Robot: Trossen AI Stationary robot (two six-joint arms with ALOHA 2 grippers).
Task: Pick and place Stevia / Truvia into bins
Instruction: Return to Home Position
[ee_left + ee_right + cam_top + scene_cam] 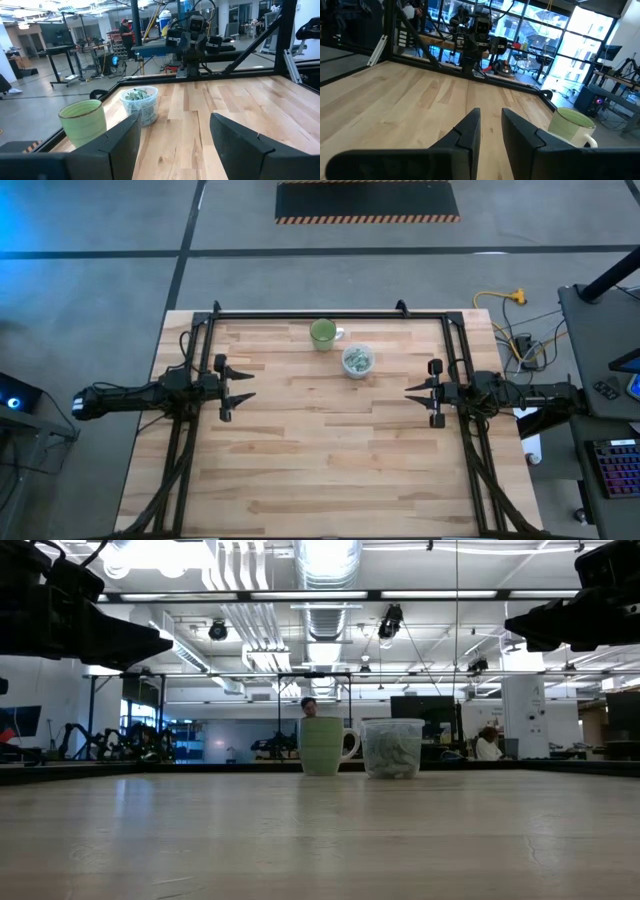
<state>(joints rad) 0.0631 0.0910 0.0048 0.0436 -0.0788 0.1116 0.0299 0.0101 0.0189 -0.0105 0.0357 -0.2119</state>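
Note:
The clear plastic cup stands upright on the far middle of the table and holds several pale green and white sachets. It also shows in the low view. I see no sachets lying loose on the wood. My left gripper hovers at the table's left side, part open and pointing right, with the cup ahead of it toward the far edge. My right gripper hovers at the right side, pointing left, its fingers a narrow gap apart. Neither gripper holds anything.
A green mug stands on its base just beyond the cup, near the far edge, with its handle toward the cup. It appears again in the low view and the right wrist view. A black frame rail runs along the far edge. Bare wood fills the near half.

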